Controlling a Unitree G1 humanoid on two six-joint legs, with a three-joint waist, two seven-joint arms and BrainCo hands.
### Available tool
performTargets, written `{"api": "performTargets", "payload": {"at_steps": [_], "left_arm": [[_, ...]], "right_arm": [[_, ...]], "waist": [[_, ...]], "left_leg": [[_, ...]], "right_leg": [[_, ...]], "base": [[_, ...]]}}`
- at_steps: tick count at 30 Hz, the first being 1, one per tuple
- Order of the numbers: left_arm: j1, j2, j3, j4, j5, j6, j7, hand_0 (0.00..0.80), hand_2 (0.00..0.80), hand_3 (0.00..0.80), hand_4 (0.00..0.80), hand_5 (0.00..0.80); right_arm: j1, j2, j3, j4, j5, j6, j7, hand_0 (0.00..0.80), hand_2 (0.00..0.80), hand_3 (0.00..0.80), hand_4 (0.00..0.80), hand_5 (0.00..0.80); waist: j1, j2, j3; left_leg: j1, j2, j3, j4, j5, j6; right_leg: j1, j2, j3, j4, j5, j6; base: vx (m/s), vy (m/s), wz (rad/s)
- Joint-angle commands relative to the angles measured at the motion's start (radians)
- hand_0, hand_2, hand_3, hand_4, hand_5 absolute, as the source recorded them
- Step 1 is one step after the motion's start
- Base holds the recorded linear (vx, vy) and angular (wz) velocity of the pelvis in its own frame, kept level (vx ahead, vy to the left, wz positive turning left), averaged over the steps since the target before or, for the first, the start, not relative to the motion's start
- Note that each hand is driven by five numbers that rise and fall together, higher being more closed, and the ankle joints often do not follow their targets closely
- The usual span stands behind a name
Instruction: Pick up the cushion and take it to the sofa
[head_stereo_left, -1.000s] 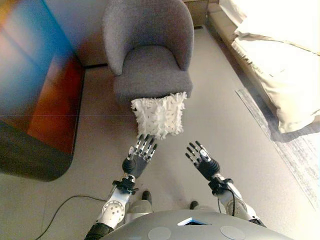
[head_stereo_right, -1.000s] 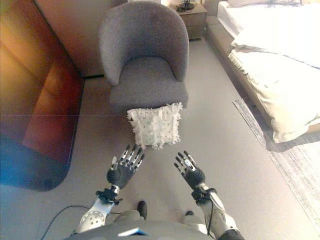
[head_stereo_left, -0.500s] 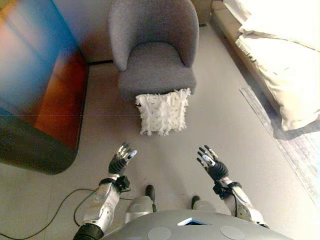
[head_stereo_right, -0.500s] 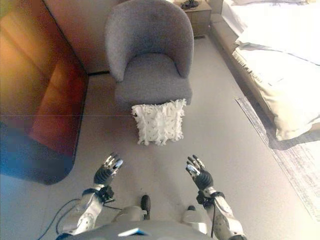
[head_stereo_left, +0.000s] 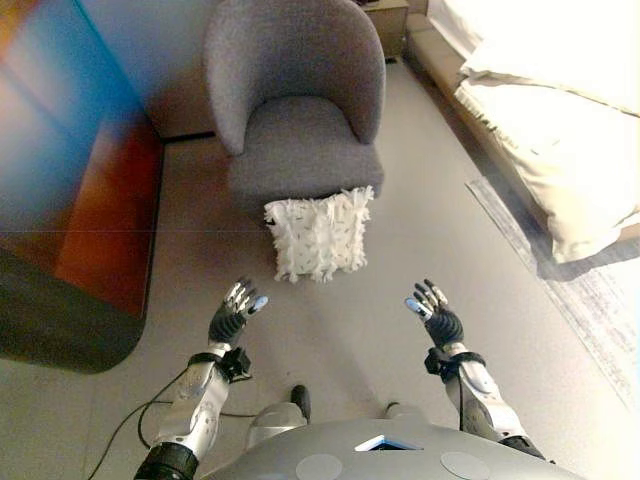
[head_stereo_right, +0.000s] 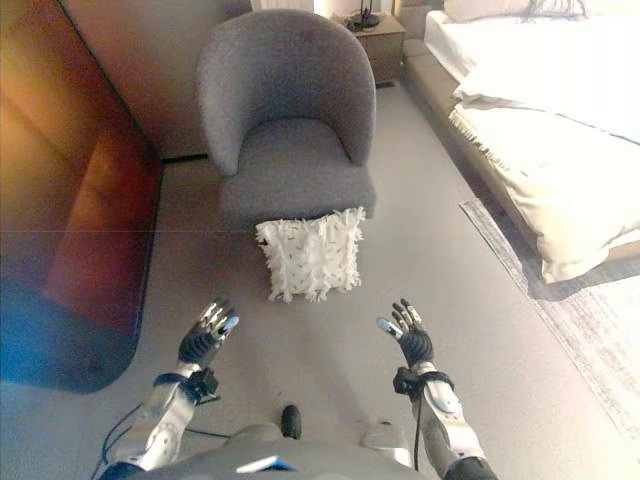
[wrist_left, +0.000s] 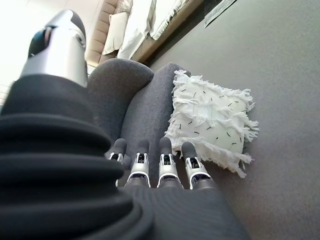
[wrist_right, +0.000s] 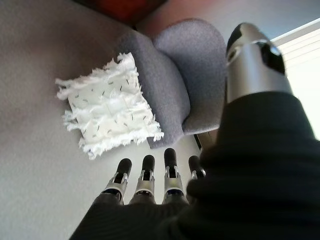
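A white fringed cushion (head_stereo_left: 318, 236) with small dark flecks stands on the floor, leaning against the front of a grey tub armchair (head_stereo_left: 296, 110). It also shows in the left wrist view (wrist_left: 212, 119) and the right wrist view (wrist_right: 107, 112). My left hand (head_stereo_left: 232, 314) is open, low and left of the cushion, apart from it. My right hand (head_stereo_left: 436, 314) is open, low and right of the cushion, apart from it. Both hands are empty, with straight fingers (wrist_left: 165, 162) pointing towards the cushion.
A dark glossy cabinet (head_stereo_left: 70, 200) runs along the left. A bed with pale covers (head_stereo_left: 545, 120) stands at the right, with a grey rug (head_stereo_left: 590, 300) beside it. A small wooden nightstand (head_stereo_right: 375, 40) stands behind the armchair.
Both hands have drawn back from the cushion and spread wider apart. The camera has shifted a little.
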Motion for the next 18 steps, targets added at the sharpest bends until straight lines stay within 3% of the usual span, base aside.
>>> {"api": "performTargets", "payload": {"at_steps": [1,4,8,10,12,16,18], "left_arm": [[-0.014,0.049,0.060,-0.065,-0.036,-0.012,-0.024,0.000,0.000,0.000,0.000,0.000],[-0.014,0.056,0.050,-0.086,-0.041,0.010,-0.013,0.000,0.000,0.000,0.000,0.000],[-0.022,0.057,0.022,-0.072,-0.040,-0.001,-0.001,0.000,0.000,0.000,0.000,0.000],[-0.018,0.058,0.017,-0.068,-0.040,0.002,-0.004,0.000,0.000,0.000,0.000,0.000],[-0.006,0.054,0.019,-0.072,-0.034,0.013,-0.010,0.000,0.000,0.000,0.000,0.000],[0.038,0.046,0.029,-0.092,-0.020,0.025,-0.033,0.000,0.000,0.000,0.000,0.000],[0.061,0.035,0.044,-0.093,-0.016,0.028,-0.026,0.000,0.000,0.000,0.000,0.000]], "right_arm": [[0.031,0.014,-0.013,-0.073,-0.030,-0.038,-0.022,0.000,0.000,0.000,0.000,0.000],[0.059,0.016,-0.027,-0.076,-0.001,-0.020,-0.013,0.000,0.000,0.000,0.000,0.000],[0.049,0.018,-0.032,-0.031,0.061,-0.036,0.001,0.000,0.000,0.000,0.000,0.000],[0.042,0.017,-0.036,-0.021,0.069,-0.027,-0.001,0.000,0.000,0.000,0.000,0.000],[0.042,0.015,-0.039,-0.021,0.075,-0.010,0.006,0.000,0.000,0.000,0.000,0.000],[0.063,0.020,-0.049,-0.015,0.059,0.009,0.041,0.000,0.000,0.000,0.000,0.000],[0.072,0.023,-0.054,-0.002,0.056,0.018,0.070,0.000,0.000,0.000,0.000,0.000]], "waist": [[-0.035,-0.029,-0.010],[-0.059,-0.044,-0.019],[-0.088,-0.079,-0.021],[-0.097,-0.089,-0.023],[-0.100,-0.095,-0.023],[-0.096,-0.112,-0.036],[-0.091,-0.110,-0.050]], "left_leg": [[0.056,-0.056,0.009,0.057,-0.101,0.069],[0.078,-0.068,-0.009,0.057,-0.119,0.060],[0.092,-0.104,-0.072,0.075,-0.174,0.055],[0.107,-0.119,-0.092,0.079,-0.191,0.059],[0.137,-0.123,-0.100,0.086,-0.216,0.064],[0.200,-0.120,-0.088,0.116,-0.288,0.068],[0.212,-0.112,-0.072,0.134,-0.286,0.071]], "right_leg": [[-0.096,-0.024,0.039,0.068,0.292,-0.023],[-0.100,0.007,0.058,-0.094,0.316,-0.004],[-0.111,0.058,0.116,-0.432,0.327,0.032],[-0.127,0.084,0.122,-0.526,0.346,0.043],[-0.145,0.098,0.092,-0.548,0.363,0.044],[-0.177,0.078,-0.010,-0.556,0.396,0.046],[-0.155,0.075,-0.045,-0.542,0.359,0.042]], "base": [[0.145,0.049,0.23],[0.205,-0.085,0.19],[0.271,-0.149,0.10],[0.368,-0.094,0.57],[0.431,-0.102,0.47],[0.500,-0.121,-0.03],[0.561,-0.179,0.01]]}}
